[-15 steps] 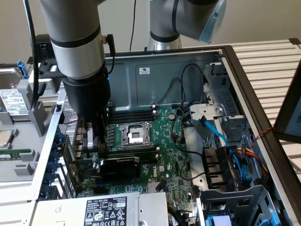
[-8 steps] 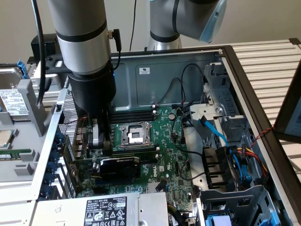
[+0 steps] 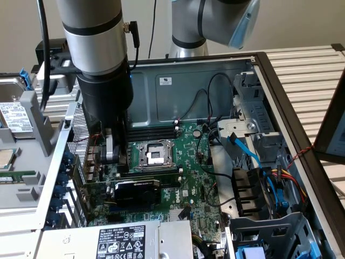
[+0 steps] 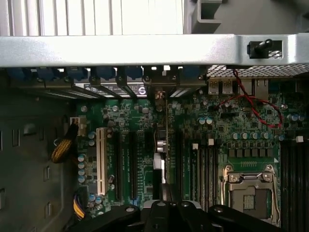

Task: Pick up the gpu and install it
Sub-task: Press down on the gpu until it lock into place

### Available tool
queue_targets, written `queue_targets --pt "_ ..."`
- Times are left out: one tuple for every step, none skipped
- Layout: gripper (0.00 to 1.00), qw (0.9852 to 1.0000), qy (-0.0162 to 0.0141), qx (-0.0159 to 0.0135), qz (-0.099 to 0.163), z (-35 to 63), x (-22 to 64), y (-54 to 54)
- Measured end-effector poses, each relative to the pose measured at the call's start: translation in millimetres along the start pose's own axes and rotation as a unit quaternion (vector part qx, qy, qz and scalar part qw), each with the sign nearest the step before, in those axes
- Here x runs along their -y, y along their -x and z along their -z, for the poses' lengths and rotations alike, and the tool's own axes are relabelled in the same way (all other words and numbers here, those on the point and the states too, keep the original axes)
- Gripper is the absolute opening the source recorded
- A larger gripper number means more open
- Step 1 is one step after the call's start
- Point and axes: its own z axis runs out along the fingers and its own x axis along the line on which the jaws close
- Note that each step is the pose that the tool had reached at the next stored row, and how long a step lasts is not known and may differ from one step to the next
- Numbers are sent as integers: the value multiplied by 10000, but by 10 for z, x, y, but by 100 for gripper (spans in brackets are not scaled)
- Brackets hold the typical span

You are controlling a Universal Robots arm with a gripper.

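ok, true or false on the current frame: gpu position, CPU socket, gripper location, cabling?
1. The gpu stands on edge on the motherboard. True.
2. A cooler covers the CPU socket. False: the socket is bare, no cooler on it.
3. The gripper hangs over the drive cage. False: it is over the motherboard, toward the exterior view's left, near the gpu's end.
4. A blue cable runs inside the case on the exterior view's right. True.
5. The white slot is unoccupied. True.
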Motion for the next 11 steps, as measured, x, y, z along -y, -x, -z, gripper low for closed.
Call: queue_targets --pt "11 10000 3 -1 0 1 3 0" --pt "11 10000 3 -1 0 1 4 0" --pt "11 10000 4 -2 -1 2 5 0" --pt "11 10000 11 1 0 2 27 -1" --pt "11 10000 17 4 1 1 58 -3" --pt "11 10000 20 5 1 0 104 -2" --pt "11 10000 24 7 1 0 147 -1" --pt "11 10000 29 7 0 -2 192 1" --pt "11 10000 34 6 0 -3 235 2" --pt "11 10000 35 8 1 -6 264 2" --pt "11 10000 36 9 1 -13 268 -1"
